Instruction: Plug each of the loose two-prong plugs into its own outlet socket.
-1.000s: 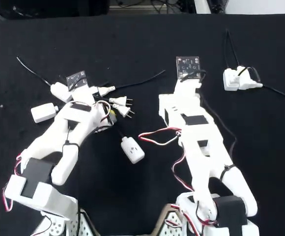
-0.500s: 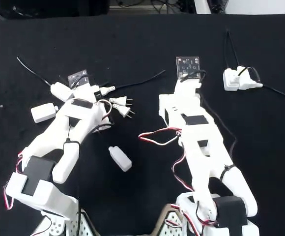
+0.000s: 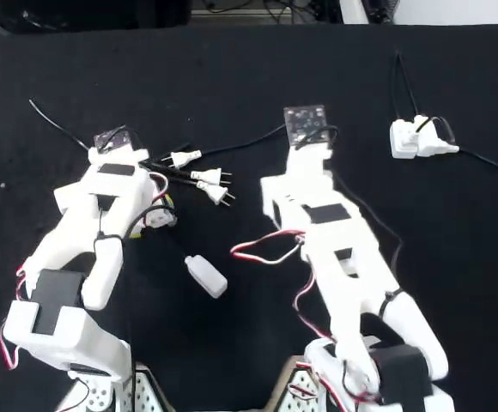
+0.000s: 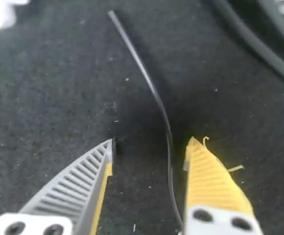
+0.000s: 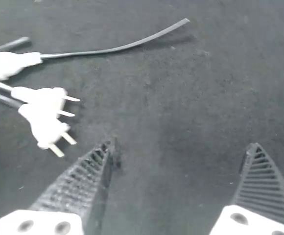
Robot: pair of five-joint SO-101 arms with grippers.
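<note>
Left gripper [image 4: 150, 142]: jaws apart, nothing grasped. A thin black wire [image 4: 143, 73] runs along the cloth between my fingers, closer to the yellow one.

Just right of that arm are the three loose plugs [image 3: 206, 177], clustered, two with prongs pointing right and cords trailing left, the farthest one the other way round. None is in a socket.

Nearer my bases, a free socket block [image 3: 206, 275] lies alone on the black cloth [image 3: 258, 69], apart from the plugs.

Right gripper [image 5: 183, 144]: spread wide and empty, low over bare cloth with the plug cluster near one finger.

Far right: wired socket [image 3: 403, 137] with a seated plug [image 3: 435, 147] in it. That pair looks done.

My read: one of four mated, three left. Neither hand has a plug, so the next pick hasn't started.
</note>
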